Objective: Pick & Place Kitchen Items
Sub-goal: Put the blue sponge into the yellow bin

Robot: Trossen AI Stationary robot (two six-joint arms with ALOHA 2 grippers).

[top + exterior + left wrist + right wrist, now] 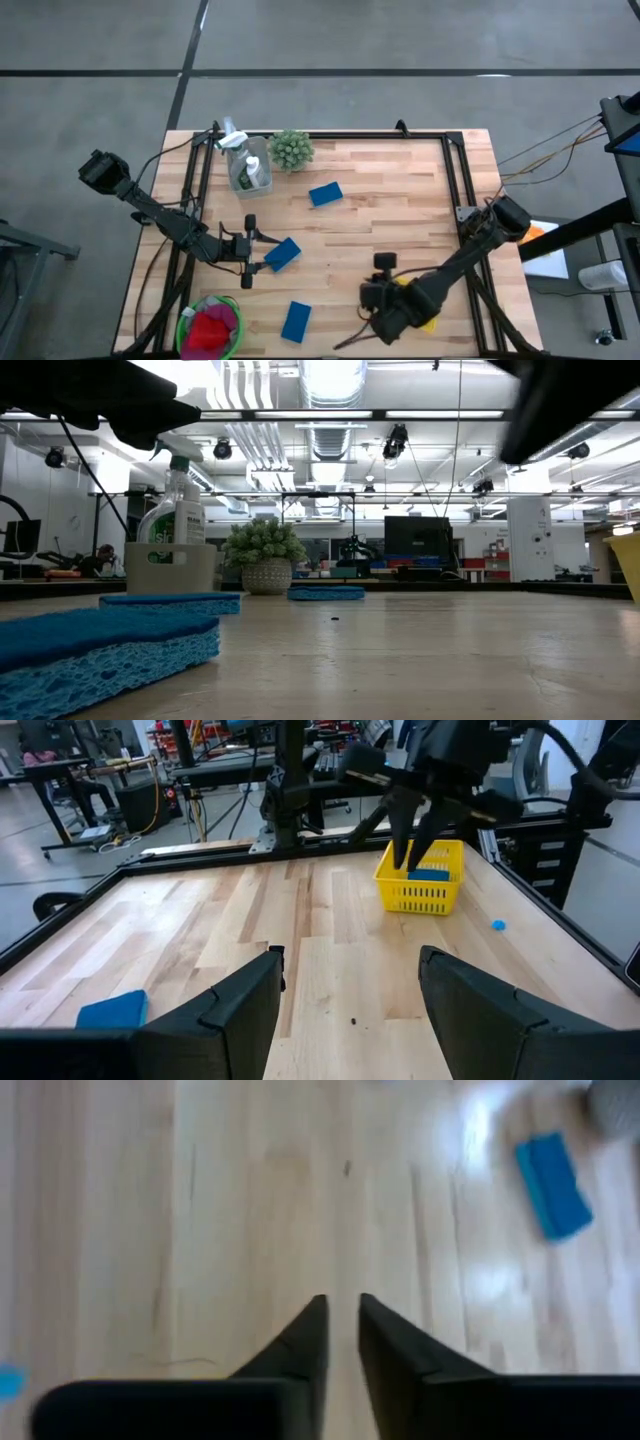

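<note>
**On the wooden tabletop: two robot claws among blue sponges and baskets**

Seen from above, the wooden tabletop (390,215) holds three flat blue sponges. One sponge (325,193) lies near the middle, toward the far edge. A second sponge (283,253) lies left of centre. A third sponge (296,321) lies near the front edge.

The left claw (249,252) is held well above the left part of the tabletop, just beside the second sponge, on that sponge's left. Its fingers are spread wide apart and hold nothing. From its wrist camera the two dark fingers (235,1010) frame bare wood.

The right claw (384,262) is over the front right part of the tabletop. Its fingers (300,1345) are nearly pressed together, with only a thin gap, and grip nothing. Beneath that arm stands a yellow basket (420,880) with a blue sponge inside.

At the front left corner is a green basket (210,325) filled with red and pink cloths (208,328). Near the far left corner a clear tub (247,165) holds a spray bottle (172,500) and a small bottle. Just beside the tub is a small round spiky green plant (291,149) in a pot.
</note>
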